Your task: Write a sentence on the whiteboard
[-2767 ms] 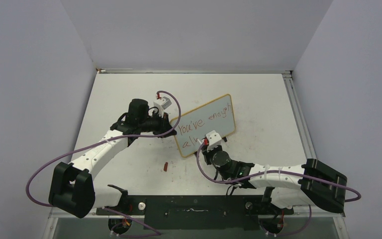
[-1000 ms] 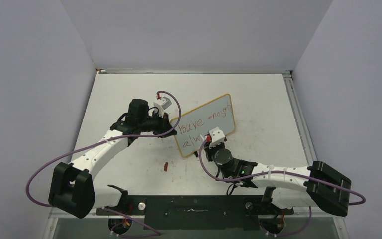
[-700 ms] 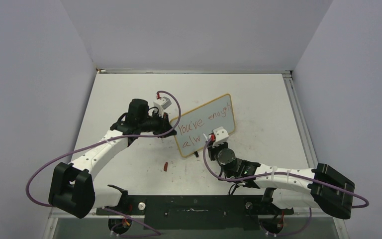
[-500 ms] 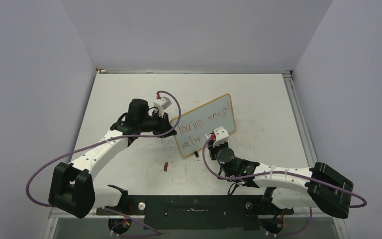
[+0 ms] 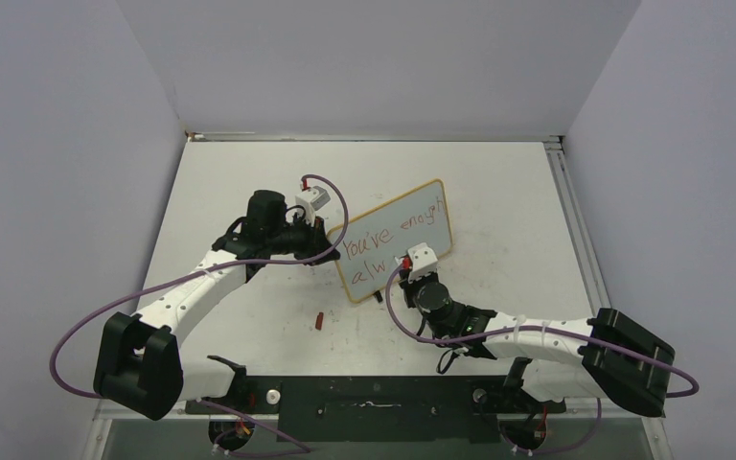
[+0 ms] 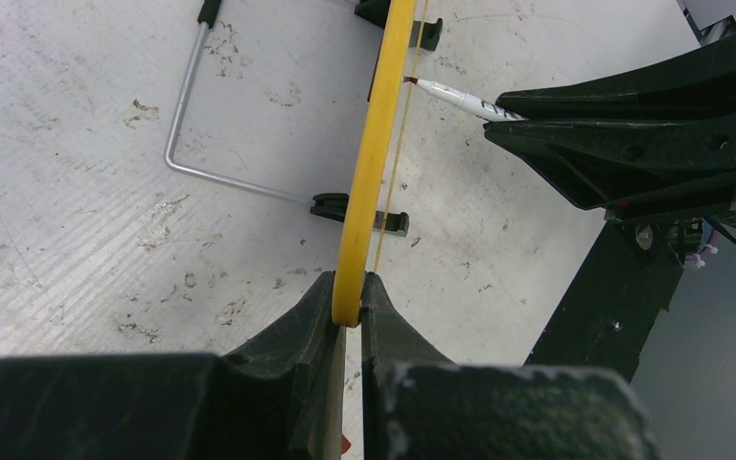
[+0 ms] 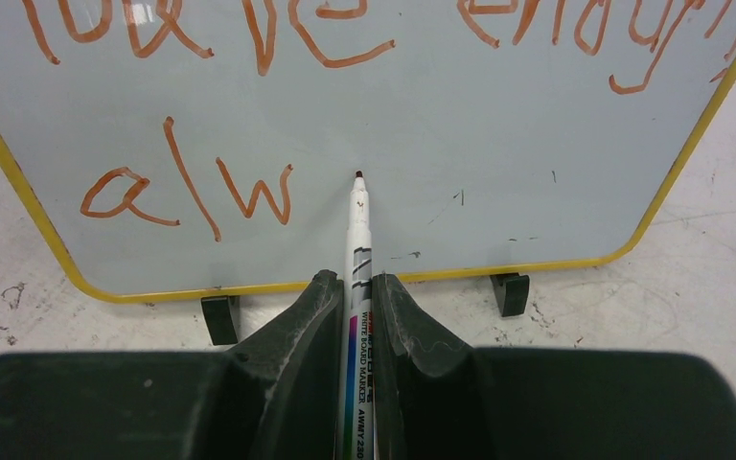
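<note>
Both sets of fingers are shut on something. From above, my left fingers (image 5: 329, 251) are pinching the left edge of the whiteboard (image 5: 417, 225), which is standing tilted back near the middle of the worktop (image 5: 508, 192). My right fingers (image 5: 404, 272) are reaching in from the near side toward the board's lower part. The sentence (image 5: 388, 238) is showing in red across the board's face. A small red cap (image 5: 318, 321) is lying on the worktop, nearer than the board, to its left and well apart from it.

Through my left wrist camera I am looking along the board edge-on. Both fingers are squeezing its yellow rim with no gap showing. A bent wire stand (image 6: 184, 115) is jutting out from the board's back onto the worktop. The marker (image 6: 450, 93) is coming in from the right, its tip touching the board's face.

Through my right wrist camera my fingers are gripping the marker's barrel tight, and it is pointing away from me. Its tip is sitting just right of "alw" on the lower line, with "You've enough" running above. The board is resting on two black feet (image 7: 218, 316).
</note>
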`<state>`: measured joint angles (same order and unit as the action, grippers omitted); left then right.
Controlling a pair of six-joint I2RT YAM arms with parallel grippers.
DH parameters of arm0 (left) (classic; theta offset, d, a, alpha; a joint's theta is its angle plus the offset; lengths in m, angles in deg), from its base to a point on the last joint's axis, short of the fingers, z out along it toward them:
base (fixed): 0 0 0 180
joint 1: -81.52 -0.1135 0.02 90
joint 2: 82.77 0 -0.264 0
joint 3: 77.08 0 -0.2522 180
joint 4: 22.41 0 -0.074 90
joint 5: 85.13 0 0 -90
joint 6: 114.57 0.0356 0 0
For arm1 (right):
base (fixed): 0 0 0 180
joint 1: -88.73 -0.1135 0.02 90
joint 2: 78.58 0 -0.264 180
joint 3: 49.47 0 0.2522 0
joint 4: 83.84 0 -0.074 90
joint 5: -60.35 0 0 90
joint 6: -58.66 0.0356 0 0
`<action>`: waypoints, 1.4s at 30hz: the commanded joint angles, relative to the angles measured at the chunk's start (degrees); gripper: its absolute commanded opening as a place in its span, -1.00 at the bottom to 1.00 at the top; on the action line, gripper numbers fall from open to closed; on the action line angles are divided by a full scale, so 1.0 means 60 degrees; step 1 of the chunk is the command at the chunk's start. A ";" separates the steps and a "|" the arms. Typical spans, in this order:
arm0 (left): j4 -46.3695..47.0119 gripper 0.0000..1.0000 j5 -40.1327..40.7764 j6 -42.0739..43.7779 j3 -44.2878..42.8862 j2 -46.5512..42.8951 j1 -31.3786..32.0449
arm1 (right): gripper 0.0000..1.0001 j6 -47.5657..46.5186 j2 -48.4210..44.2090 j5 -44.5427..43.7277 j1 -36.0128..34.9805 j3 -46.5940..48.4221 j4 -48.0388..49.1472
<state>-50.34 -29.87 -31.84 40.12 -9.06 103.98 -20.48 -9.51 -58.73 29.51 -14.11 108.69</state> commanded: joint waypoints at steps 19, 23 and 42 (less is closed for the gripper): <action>-0.0655 -1.00 0.0487 0.0157 -0.0162 0.0003 0.0007 | -0.89 0.0627 0.0416 0.0055 -0.0407 -0.0147 0.0307; -0.0655 -1.00 0.0487 0.0149 -0.0162 -0.0022 0.0007 | -0.89 0.0632 0.0377 -0.0212 -0.0396 -0.0081 0.0129; -0.0655 -1.00 0.0470 0.0157 -0.0162 -0.0028 0.0015 | -0.89 -0.0351 -0.0077 -0.0457 -0.0178 0.0515 0.0294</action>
<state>-50.32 -29.85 -31.84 40.12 -9.06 103.98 -20.53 -8.06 -60.02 27.69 -14.30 108.23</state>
